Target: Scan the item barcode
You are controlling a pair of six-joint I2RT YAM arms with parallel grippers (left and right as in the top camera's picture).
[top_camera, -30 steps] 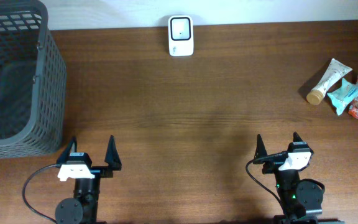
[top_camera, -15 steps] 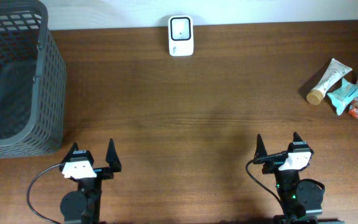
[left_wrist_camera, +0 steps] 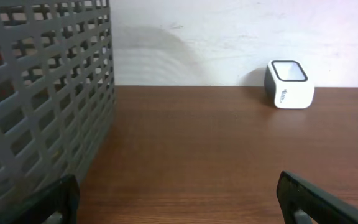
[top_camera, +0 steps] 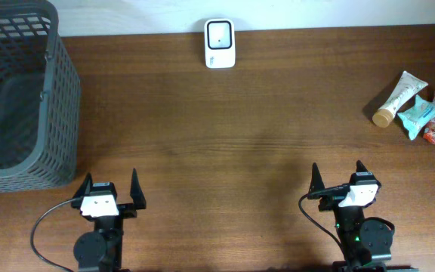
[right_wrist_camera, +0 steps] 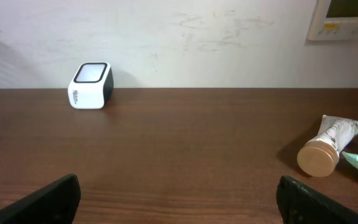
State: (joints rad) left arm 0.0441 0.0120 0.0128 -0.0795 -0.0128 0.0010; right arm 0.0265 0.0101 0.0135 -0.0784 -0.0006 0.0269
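Observation:
A white barcode scanner (top_camera: 220, 43) with a dark window stands at the table's far edge, also in the left wrist view (left_wrist_camera: 288, 84) and the right wrist view (right_wrist_camera: 91, 85). At the far right lie the items: a white tube with a tan cap (top_camera: 397, 98) (right_wrist_camera: 328, 145), and teal and red packets (top_camera: 427, 117). My left gripper (top_camera: 110, 190) (left_wrist_camera: 178, 200) is open near the front left with nothing between its fingers. My right gripper (top_camera: 337, 180) (right_wrist_camera: 179, 199) is open near the front right, holding nothing.
A tall grey mesh basket (top_camera: 17, 94) (left_wrist_camera: 39, 99) fills the left end of the table, close to the left arm. A white wall runs behind the table, with a wall panel (right_wrist_camera: 347, 18) at the upper right.
The left gripper has moved down slightly and turned a little. The right arm has not moved. Both grippers stay open.

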